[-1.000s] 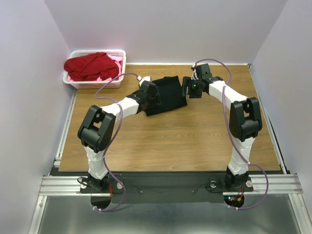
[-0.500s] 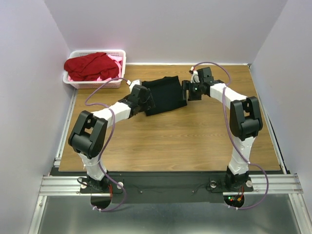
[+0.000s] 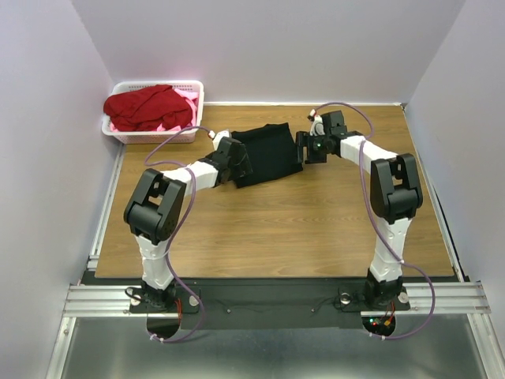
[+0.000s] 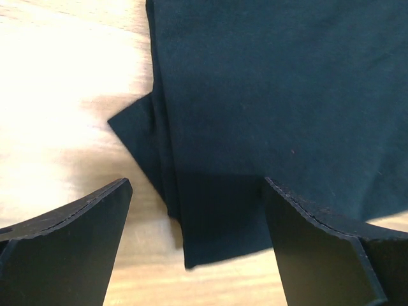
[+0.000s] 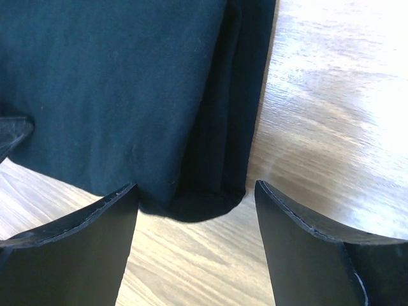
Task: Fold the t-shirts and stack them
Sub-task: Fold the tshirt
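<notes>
Pale walls on three sides; wood-grain surface (image 3: pixel 276 229) in the middle, both arms reaching toward its far part.

Overhead view:
- Black shirt (image 3: pixel 272 151) lies folded into a rough rectangle on the far middle of the surface, slightly askew.
- Left hand (image 3: pixel 235 158) sits at the shirt's left edge and right hand (image 3: pixel 304 147) at its right edge, so the shirt is between them.
- White basket (image 3: pixel 118 130) stands at the far left corner, well apart from the black shirt. A red shirt (image 3: pixel 150 106) is heaped in it, with a pink shirt (image 3: pixel 188 96) showing beneath and beside the red.

Left wrist view:
- Left hand (image 4: pixel 194 185) has its fingers spread wide, with nothing pinched between them.
- A near corner of the black shirt (image 4: pixel 268 83) lies flat below the gap, and the cloth fills the upper right of the view.
- Stacked fold layers show along the shirt's left edge, and a small triangular flap pokes out from under them onto bare wood (image 4: pixel 64 95).

Right wrist view:
- Right hand (image 5: pixel 194 186) is also spread, with no cloth gripped.
- The black shirt (image 5: pixel 108 83) fills the upper left. Its folded edge runs down the middle of the view in several layers and ends in a rounded corner just above the gap.
- Bare wood (image 5: pixel 319 95) lies to the right of that edge.
</notes>
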You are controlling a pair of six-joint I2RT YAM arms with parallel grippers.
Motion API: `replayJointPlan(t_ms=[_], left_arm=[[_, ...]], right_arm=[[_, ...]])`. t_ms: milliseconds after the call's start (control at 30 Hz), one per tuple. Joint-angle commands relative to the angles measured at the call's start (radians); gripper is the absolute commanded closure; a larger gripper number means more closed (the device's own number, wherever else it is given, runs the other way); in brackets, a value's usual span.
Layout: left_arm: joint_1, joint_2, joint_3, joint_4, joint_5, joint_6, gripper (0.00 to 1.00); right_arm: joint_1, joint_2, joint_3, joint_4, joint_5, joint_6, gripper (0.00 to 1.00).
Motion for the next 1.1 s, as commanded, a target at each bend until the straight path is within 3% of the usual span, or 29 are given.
replayJointPlan(t_ms=[0, 167, 267, 700, 967, 1067], left_arm=[[0.007, 0.028, 0.061, 0.002, -0.019, 0.012, 0.05], [0.006, 0.07, 0.078, 0.004, 0.013, 0.002, 0.09], [0.007, 0.082, 0.075, 0.004, 0.032, -0.003, 0.21], [0.024, 0.004, -0.106, 0.067, 0.188, -0.026, 0.99], [0.012, -0.191, -0.39, 0.076, 0.283, -0.106, 1.0], [-0.028, -0.263, -0.469, 0.076, 0.294, -0.144, 1.0]], right_arm=[[-0.001, 0.019, -0.003, 0.044, -0.039, -0.018, 0.21], [-0.001, 0.036, -0.004, 0.048, -0.066, -0.02, 0.25], [-0.001, 0.044, -0.011, 0.051, -0.077, -0.026, 0.3], [-0.008, -0.023, -0.152, 0.051, -0.155, 0.062, 0.47], [-0.008, -0.212, -0.453, 0.054, -0.232, 0.138, 0.62], [-0.008, -0.307, -0.552, 0.054, -0.227, 0.158, 0.63]])
